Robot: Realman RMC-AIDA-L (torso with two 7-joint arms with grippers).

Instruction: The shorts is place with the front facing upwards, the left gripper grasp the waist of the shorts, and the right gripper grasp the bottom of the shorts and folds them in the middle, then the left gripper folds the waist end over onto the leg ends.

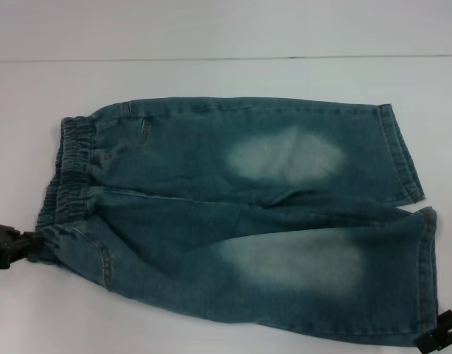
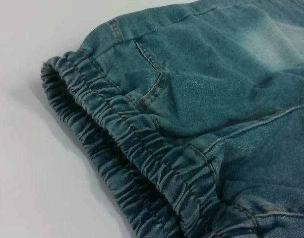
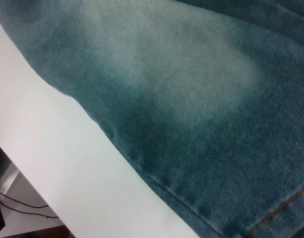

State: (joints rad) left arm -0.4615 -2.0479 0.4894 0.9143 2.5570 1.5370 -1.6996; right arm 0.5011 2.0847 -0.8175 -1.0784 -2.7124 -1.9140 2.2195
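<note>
Shorts (image 1: 240, 214) lie flat across frame centre, waist (image 1: 67, 184) at left. Left gripper (image 1: 8, 245) touches the lower waist corner; right gripper (image 1: 443, 338) sits at the lower-right hem; whether either is closed cannot be told. Risk: a corner-only hold could slip off the elastic, skewing the fold.

The shorts (image 1: 240, 221) are teal-blue denim with orange-brown stitching and a pale, faded patch on each leg. They lie on a plain white table (image 1: 211, 74). Both grippers, the left gripper (image 1: 6, 245) and right gripper (image 1: 445, 338), are black.
</note>
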